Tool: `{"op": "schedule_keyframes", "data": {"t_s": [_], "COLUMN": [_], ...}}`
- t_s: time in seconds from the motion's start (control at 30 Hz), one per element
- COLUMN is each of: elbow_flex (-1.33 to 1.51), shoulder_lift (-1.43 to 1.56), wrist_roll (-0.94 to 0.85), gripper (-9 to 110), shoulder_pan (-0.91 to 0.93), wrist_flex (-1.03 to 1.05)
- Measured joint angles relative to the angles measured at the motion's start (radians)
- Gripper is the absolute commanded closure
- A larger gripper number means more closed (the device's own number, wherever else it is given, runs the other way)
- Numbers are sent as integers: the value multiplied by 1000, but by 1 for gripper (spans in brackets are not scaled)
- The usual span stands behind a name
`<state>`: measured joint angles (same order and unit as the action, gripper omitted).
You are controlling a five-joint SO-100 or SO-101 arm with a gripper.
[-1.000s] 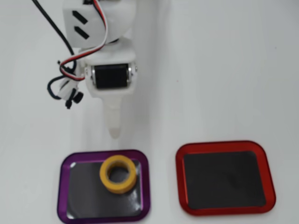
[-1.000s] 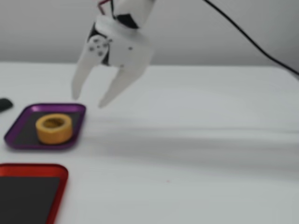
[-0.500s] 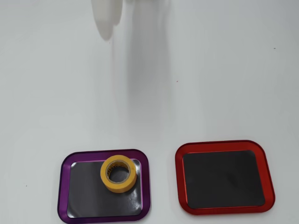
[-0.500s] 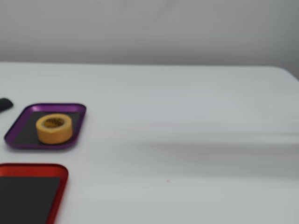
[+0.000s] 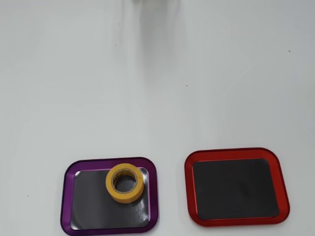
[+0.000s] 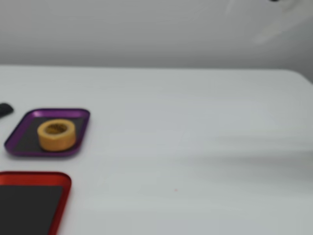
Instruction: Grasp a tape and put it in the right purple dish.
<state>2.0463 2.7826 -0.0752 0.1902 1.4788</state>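
The yellow-orange tape roll (image 5: 126,183) lies flat inside the purple-rimmed dish (image 5: 66,196), near its far edge. In the fixed view the tape (image 6: 56,134) also rests in the purple dish (image 6: 19,137) at the left. The gripper and arm are almost out of view in both the overhead and the fixed view; a faint blurred shadow streak shows near the top of the overhead view.
A red-rimmed tray (image 5: 189,187) with a dark inner surface sits to the right of the purple dish in the overhead view; it appears at the bottom left of the fixed view (image 6: 61,205). A small dark object (image 6: 5,109) lies at the left edge. The table is white.
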Motion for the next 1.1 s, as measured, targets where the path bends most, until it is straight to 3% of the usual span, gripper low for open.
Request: {"op": "schedule_keyframes", "data": {"t_s": [0.2, 0.43, 0.63, 0.8, 1.1], "elbow_flex": [485, 856, 945, 974, 982], "shoulder_lift": [348, 561, 561, 561, 561], "wrist_roll": [0, 2, 94, 110, 117], "gripper": [87, 87, 88, 103, 102], "shoulder_pan": [8, 0, 2, 0, 0], "wrist_flex": [-253, -301, -287, -275, -262]}}
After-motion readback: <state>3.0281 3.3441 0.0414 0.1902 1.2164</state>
